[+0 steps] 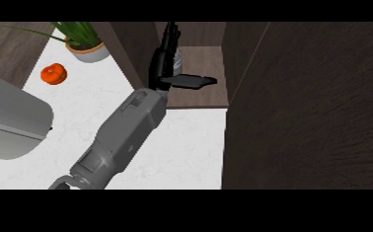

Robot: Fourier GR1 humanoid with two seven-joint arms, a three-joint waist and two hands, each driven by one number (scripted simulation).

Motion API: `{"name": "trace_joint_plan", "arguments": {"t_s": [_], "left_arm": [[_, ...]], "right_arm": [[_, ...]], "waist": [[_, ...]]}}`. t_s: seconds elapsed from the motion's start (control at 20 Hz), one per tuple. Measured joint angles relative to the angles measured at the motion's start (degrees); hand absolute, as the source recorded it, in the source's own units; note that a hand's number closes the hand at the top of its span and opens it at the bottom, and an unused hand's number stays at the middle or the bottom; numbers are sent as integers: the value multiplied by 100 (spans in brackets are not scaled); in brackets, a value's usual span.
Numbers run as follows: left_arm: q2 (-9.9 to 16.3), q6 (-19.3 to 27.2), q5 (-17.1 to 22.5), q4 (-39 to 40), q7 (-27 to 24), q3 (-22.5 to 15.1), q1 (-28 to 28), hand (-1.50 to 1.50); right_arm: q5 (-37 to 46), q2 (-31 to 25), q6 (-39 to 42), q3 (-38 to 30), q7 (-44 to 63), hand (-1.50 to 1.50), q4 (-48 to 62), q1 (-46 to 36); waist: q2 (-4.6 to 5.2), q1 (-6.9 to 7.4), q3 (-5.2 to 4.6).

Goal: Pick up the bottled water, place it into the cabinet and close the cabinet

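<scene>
Only one hand (pixel 166 64) is seen, on a grey forearm (pixel 124 132) that comes up from the lower left edge and reaches into the open cabinet (pixel 200 53). Which arm it is cannot be settled from this view. The fingers are extended upward along a pale, clear bottle-like shape partly showing on their right, taken to be the bottled water (pixel 177 60), just beside or against the hand; the thumb (pixel 191 81) is stuck out to the right, apart from the fingers. Whether the bottle is actually clamped cannot be told. The bottle is seen upright inside the cabinet, over its brown shelf (pixel 204 90).

The cabinet door (pixel 299 107) is seen standing open at the right, filling that side of the view. On the white counter (pixel 186 147) to the left, an orange fruit (pixel 54 73) and a potted plant (pixel 84 43) are placed near each other. A grey appliance (pixel 22 122) is cut off by the left edge.
</scene>
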Motion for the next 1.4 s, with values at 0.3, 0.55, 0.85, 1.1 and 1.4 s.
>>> {"name": "trace_joint_plan", "arguments": {"t_s": [0.3,0.55,0.85,1.1,1.4], "left_arm": [[6,-242,199,-1349,123,-582,947,-150],[168,-325,72,-2569,303,-922,1751,-150],[472,-338,-11,-3942,611,-1324,2773,150],[972,-404,42,-4800,889,-1375,3464,150],[1643,-504,148,-5760,900,-1204,4383,-150]], "right_arm": [[54,15,-56,154,-37,-150,-81,194],[101,-13,-141,163,25,-150,-175,209],[304,-277,84,241,-46,150,-225,136],[614,-745,507,389,-100,150,-330,238],[779,-1226,1029,748,-304,150,-395,389]], "waist": [[-27,66,-1],[-22,122,1],[-18,151,1],[-23,137,-3],[-38,118,-5]]}}
